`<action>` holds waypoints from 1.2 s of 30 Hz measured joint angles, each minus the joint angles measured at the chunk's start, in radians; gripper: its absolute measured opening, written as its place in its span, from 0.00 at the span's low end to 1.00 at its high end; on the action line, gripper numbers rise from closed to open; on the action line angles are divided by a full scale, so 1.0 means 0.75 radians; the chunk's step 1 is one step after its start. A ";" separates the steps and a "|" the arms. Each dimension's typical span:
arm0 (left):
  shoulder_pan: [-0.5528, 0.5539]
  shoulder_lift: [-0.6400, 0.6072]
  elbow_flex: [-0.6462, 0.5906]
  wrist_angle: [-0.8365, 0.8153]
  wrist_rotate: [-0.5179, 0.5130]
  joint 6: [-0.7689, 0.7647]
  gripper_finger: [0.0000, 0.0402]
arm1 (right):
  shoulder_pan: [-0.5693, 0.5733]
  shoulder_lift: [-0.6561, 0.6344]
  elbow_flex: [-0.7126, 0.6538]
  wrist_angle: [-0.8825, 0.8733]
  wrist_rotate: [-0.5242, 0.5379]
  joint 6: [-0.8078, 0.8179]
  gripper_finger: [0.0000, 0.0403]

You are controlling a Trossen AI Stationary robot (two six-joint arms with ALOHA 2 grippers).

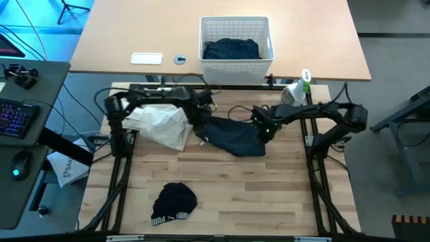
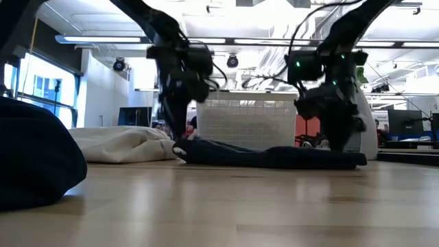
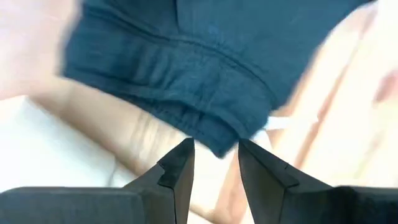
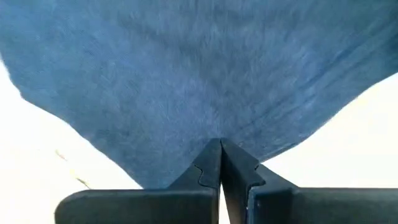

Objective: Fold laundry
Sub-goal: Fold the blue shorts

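A dark navy garment (image 1: 232, 138) lies crumpled at the middle of the table, resting flat on the wood in the low view (image 2: 274, 156). My left gripper (image 1: 199, 132) is at its left end, where a gathered hem (image 3: 186, 68) shows, and is still part open at a corner there. My right gripper (image 1: 263, 132) is shut at the garment's right end (image 4: 205, 81). Both grippers point steeply down. A black piece with white lettering (image 1: 173, 202) rests on the near part of the table. My left gripper has the corner of the gathered hem (image 3: 217, 144) just beyond its two fingertips, which stay a finger's width apart with nothing held in the gap. The fingers come from above. The rest of the garment lies on the table. My right gripper pinches the garment's cloth (image 4: 221, 134) at its shut fingertips, coming steeply from above. Creases run out from the tips. One layer or several, I cannot tell. In the low view this end (image 2: 343, 159) lies low on the table.
A white cloth (image 1: 161, 124) lies bunched just left of my left gripper. A white lattice basket (image 1: 236, 27) with a dark garment in it stands on the far desk. A spray bottle (image 1: 297, 91) stands at the far right. Bare wood shows on the near right.
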 joint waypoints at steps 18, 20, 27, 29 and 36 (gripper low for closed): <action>-0.046 0.111 -0.008 0.331 0.088 -0.143 0.14 | -0.128 0.109 -0.091 0.527 -0.010 0.017 0.00; -0.047 0.155 -0.008 0.317 0.081 -0.076 0.12 | -0.115 0.094 -0.138 0.546 -0.037 0.061 0.00; -0.006 0.181 0.015 0.348 -0.071 0.093 0.09 | 0.113 -0.067 -0.296 0.499 -0.164 0.398 0.00; 0.011 0.181 0.068 0.295 -0.074 0.109 0.08 | 0.179 -0.121 -0.315 0.481 -0.172 0.457 0.00; 0.012 0.109 0.284 -0.033 -0.036 0.136 0.07 | 0.189 -0.365 -0.215 0.459 -0.016 0.429 0.00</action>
